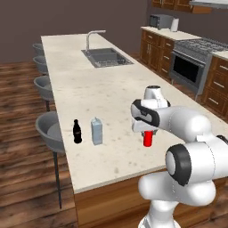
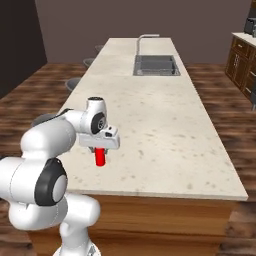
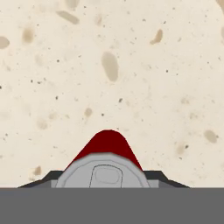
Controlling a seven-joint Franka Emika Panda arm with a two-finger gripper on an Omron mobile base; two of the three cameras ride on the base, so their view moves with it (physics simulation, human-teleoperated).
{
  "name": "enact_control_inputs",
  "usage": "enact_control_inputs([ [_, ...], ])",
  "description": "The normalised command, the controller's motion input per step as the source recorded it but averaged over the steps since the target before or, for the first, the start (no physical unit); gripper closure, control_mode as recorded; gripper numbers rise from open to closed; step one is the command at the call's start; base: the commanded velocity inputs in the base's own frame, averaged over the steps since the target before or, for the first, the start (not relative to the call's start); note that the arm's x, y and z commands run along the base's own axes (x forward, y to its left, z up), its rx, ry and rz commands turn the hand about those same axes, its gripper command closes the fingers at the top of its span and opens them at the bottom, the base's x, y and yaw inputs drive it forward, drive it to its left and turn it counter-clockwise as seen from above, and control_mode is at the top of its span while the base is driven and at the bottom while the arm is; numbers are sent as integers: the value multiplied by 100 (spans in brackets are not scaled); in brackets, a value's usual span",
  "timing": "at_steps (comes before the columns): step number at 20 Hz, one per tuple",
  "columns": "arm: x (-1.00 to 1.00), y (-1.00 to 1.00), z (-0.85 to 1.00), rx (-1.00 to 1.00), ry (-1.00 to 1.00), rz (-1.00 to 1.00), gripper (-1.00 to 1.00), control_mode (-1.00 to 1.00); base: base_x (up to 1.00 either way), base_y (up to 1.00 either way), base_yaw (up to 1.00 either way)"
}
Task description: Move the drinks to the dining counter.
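Note:
My gripper (image 1: 148, 132) (image 2: 101, 149) is shut on a short red can (image 1: 148, 140) (image 2: 101, 158), held upright low over the near part of the dining counter (image 1: 98, 84) (image 2: 165, 110). Whether the can touches the stone I cannot tell. In the hand view the can's grey top and red side (image 3: 107, 142) sit between the dark fingertips (image 3: 48, 177), above the speckled counter (image 3: 131, 65). A pale blue-grey carton (image 1: 96, 131) and a small dark bottle (image 1: 77, 132) stand side by side on the counter, left of the can.
A sink (image 1: 107, 57) (image 2: 155, 65) with a curved faucet (image 1: 92, 38) (image 2: 145, 40) lies at the counter's far end. Grey round stools (image 1: 51, 131) line its left side. A stove (image 1: 191, 62) and wooden cabinets stand to the right, with a microwave (image 1: 159, 20) behind.

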Motion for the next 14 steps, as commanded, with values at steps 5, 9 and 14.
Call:
enact_control_inputs([
  [5, 0, 0, 0, 0, 0, 0, 100, 100, 14, 56, -1],
  [9, 0, 0, 0, 0, 0, 0, 100, 100, 10, 5, 2],
  [14, 0, 0, 0, 0, 0, 0, 100, 100, 19, 3, 30],
])
